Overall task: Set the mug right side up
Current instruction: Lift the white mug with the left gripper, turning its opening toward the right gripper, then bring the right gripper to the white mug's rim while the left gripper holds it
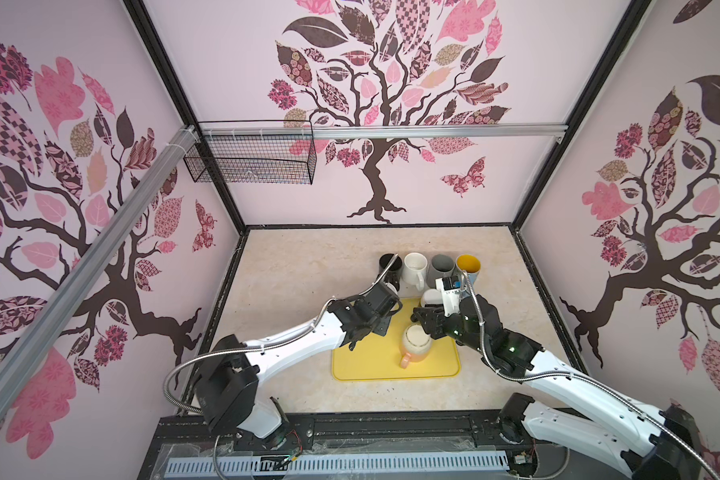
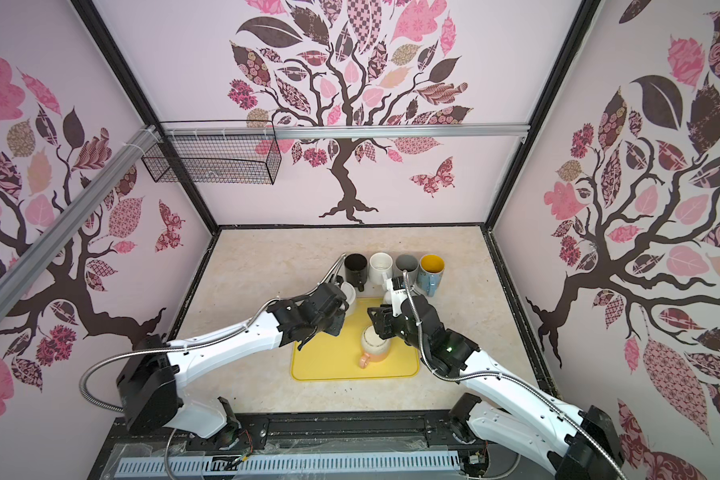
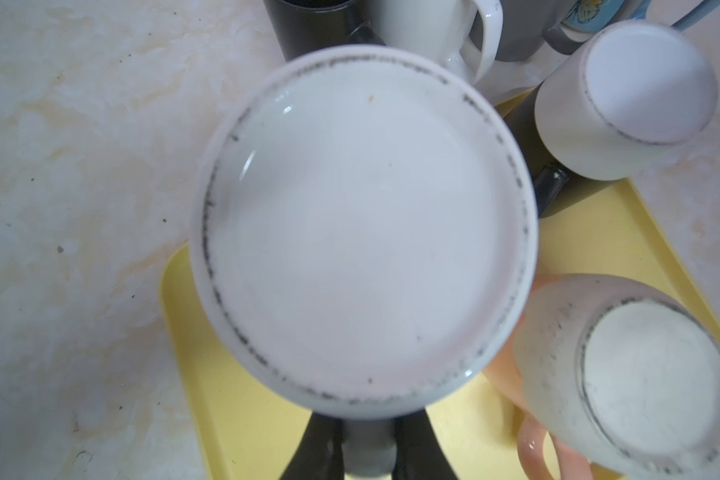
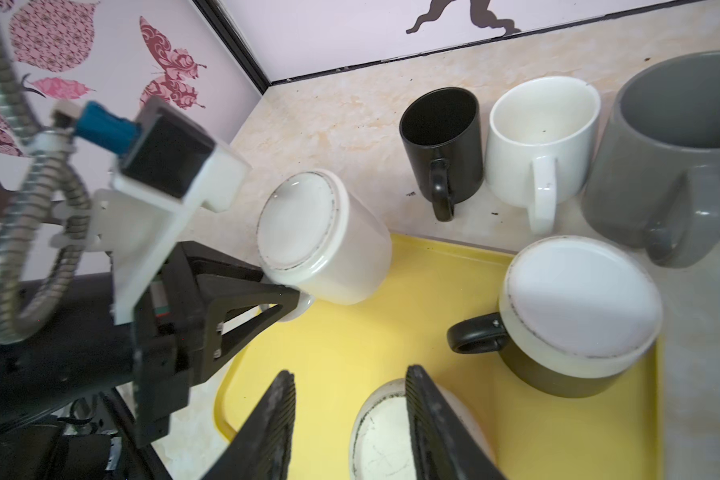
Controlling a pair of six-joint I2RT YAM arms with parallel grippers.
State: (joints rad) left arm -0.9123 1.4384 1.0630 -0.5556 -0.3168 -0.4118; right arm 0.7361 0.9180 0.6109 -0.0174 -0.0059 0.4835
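My left gripper is shut on the handle of a white mug. The mug hangs tilted over the far left corner of the yellow tray, its base turned up. In the left wrist view that base fills the middle, and the handle sits pinched between the fingers. In a top view the mug peeks out past the left wrist. My right gripper is open just above an upside-down peach and white mug, which stands on the tray with its handle towards the near edge.
Another upside-down mug, white over dark with a black handle, stands at the tray's far right corner. Behind the tray four upright mugs form a row: black, white, grey and yellow-lined. A wire basket hangs on the back rail.
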